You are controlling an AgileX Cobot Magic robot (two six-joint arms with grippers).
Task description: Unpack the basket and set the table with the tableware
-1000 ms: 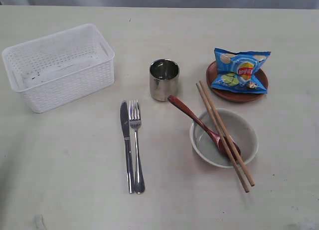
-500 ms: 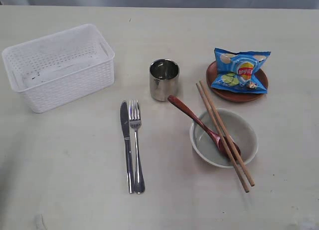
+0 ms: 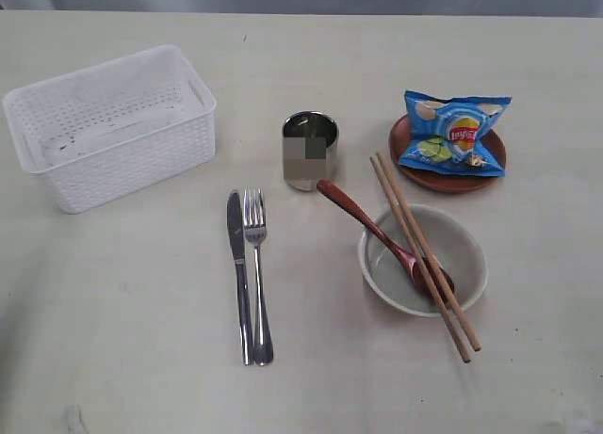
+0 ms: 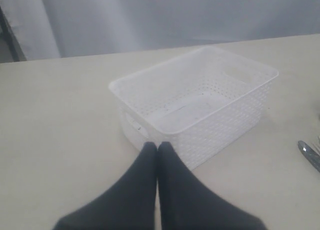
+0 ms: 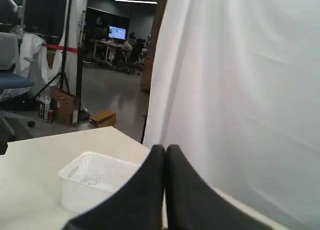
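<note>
Exterior view has the white basket [image 3: 132, 170] at the left of the counter [image 3: 113, 312]. Beside it lie the knife [image 3: 237, 265] and fork [image 3: 256, 265], touching side by side, then the steel cup [image 3: 309, 152]. The wooden spoon [image 3: 363, 217] and chopsticks [image 3: 415, 246] rest across the cream bowl [image 3: 474, 255], and a Lay's chip bag [image 3: 455, 133] lies on the brown plate [image 3: 452, 182]. My left claw [image 4: 157, 147] and right claw [image 5: 165, 149] are both pressed together.

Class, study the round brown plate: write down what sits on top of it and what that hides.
A blue chip bag lies on the plate, covering most of it. Only parts of its rim show. Anything beneath the bag is hidden.
</note>
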